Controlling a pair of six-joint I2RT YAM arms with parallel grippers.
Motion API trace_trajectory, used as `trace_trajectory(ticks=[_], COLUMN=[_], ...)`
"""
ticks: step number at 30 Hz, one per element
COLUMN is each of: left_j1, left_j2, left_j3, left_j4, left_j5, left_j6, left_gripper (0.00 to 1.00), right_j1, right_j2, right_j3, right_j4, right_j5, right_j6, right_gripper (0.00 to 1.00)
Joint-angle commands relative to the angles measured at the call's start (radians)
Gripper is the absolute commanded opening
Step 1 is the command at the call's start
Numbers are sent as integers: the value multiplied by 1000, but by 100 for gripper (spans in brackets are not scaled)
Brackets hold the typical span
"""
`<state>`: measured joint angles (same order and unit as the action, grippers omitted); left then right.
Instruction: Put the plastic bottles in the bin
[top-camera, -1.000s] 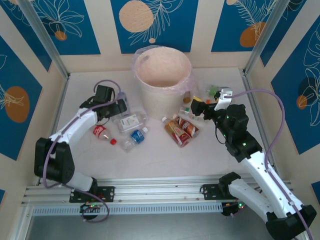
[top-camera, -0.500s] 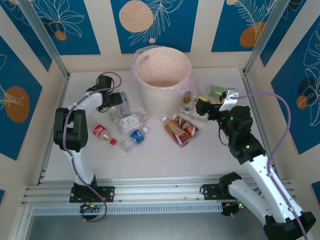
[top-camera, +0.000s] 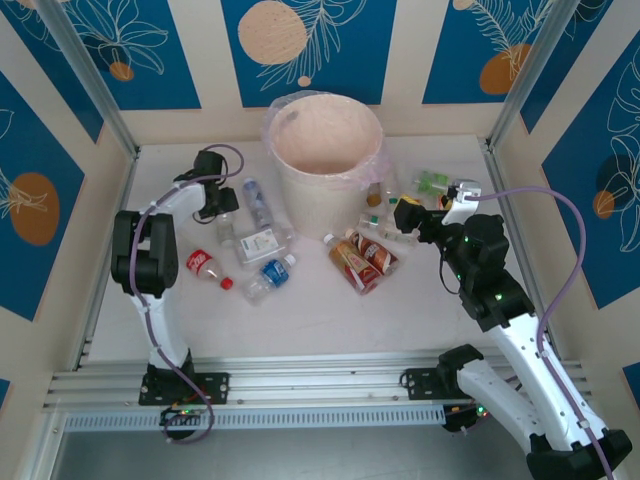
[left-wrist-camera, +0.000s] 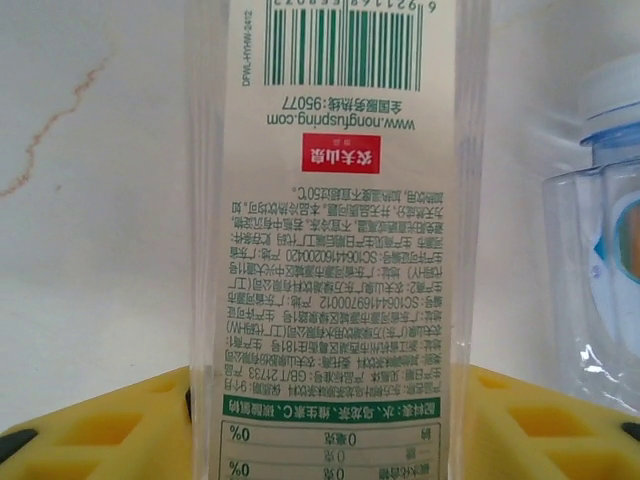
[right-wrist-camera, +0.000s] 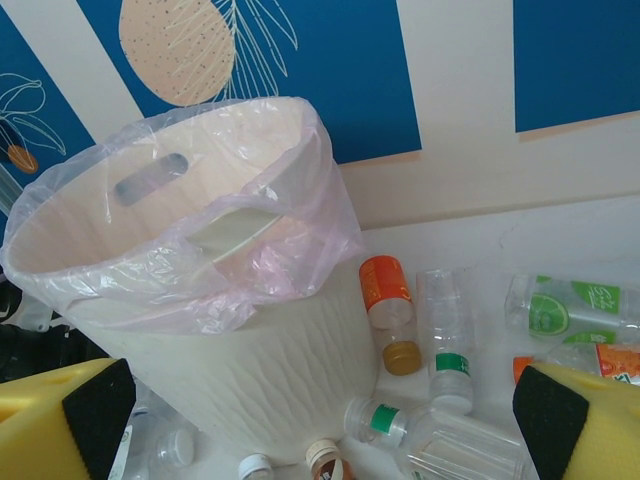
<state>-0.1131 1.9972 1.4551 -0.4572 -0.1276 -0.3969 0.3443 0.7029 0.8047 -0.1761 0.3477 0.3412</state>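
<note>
Left of the bin (top-camera: 322, 208), my left gripper (left-wrist-camera: 330, 400) clamps a white-labelled bottle (left-wrist-camera: 335, 240), right gripper (right-wrist-camera: 325, 415) gapes empty; next call: lift it clear and drop it in.

Blue wall panels (top-camera: 350, 60) w/ orange discs (top-camera: 272, 32) & leaf outlines, cream strips (top-camera: 205, 60), white tabletop (top-camera: 310, 320), alu posts (top-camera: 87, 75)

A pale counter (top-camera: 320, 320) spans mid-frame. Blue leaf-patterned wall panels (top-camera: 350, 60) line the top; a metal rail (top-camera: 320, 385) crosses the bottom.

bin (top-camera: 325, 160) rear centre | bottles (top-camera: 262, 243) left and right of bin, on table (top-camera: 300, 320)
</note>
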Motion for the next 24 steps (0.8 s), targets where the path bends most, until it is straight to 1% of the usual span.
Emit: trace_trajectory(ticks=[1,4,7,9,12,13,16,21,24], left_j1=[11,9,9,8,-7,-18,-64,-177,-239], left_j2=[-83,-158,-251,-313,-415,-451,-542,-651,-685], left_j3=[-6,-32,-54,-56,-58,-59,-51,-17,1], left_j4=[-14,-6,2,4,29,44,86,185,282], left_j5=[-7,-4,6,29,66,70,76,88,151], left_j6=[26,29,15,3,-8,-8,-3,46,74], left_gripper=[52,43,29,21,2,0,0,0,0], right_j1=[-6,-11,-19,-24,-32,-35,-42,-44,-46], right_j2=[-26,-30,-29,-29,-29,-29,-30,-45,-61], right_j3=[-5,-13,-22,-27,-33,-35,-42,-62,-78], right_j4=[-2,11,27,37,52,57,71,103,130], right_j5=[16,20,20,19,18,14,-11,-86,-128], right_j6=[10,6,6,8,9,10,9,-7,-18], right_gripper=[99,99,99,99,99,99,99,99,99])
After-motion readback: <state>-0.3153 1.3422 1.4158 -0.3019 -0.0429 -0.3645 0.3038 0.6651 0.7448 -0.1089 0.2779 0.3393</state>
